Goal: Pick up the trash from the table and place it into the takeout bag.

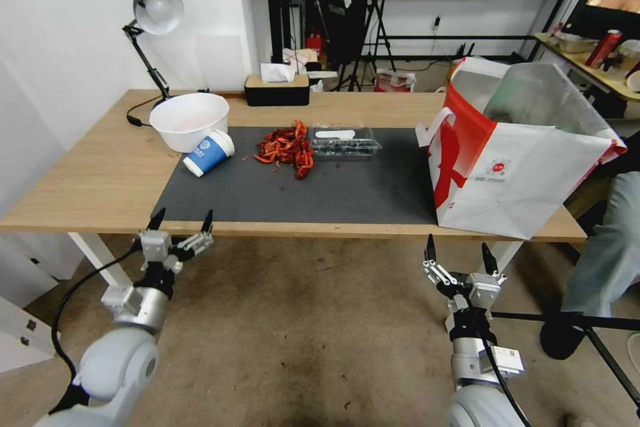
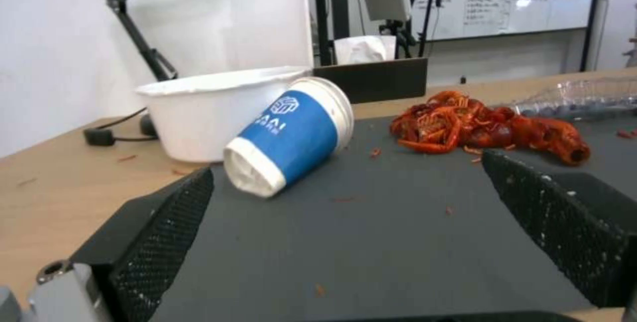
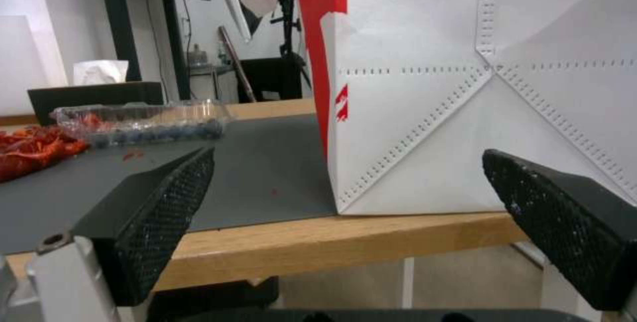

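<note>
On the table (image 1: 93,180), a blue-and-white paper cup (image 1: 209,153) (image 2: 292,135) lies on its side at the left end of the dark mat (image 1: 347,193), touching a white bowl (image 1: 189,121) (image 2: 212,108). Mid-mat sit a pile of red crayfish shells (image 1: 288,147) (image 2: 484,128) (image 3: 33,148) and a clear plastic box (image 1: 345,141) (image 3: 139,120) holding blueberries. The white-and-red takeout bag (image 1: 513,153) (image 3: 477,88) stands open at the right end. My left gripper (image 1: 181,221) (image 2: 346,165) hangs open just before the table's front edge, facing the cup. Below the bag, the right gripper (image 1: 460,252) (image 3: 348,154) is open too.
A desk lamp (image 1: 155,10) and a black tissue box (image 1: 277,90) stand at the table's back edge. A person's leg (image 1: 610,247) and a black stand (image 1: 573,327) are to the right of the table. Tripods and another desk fill the room behind.
</note>
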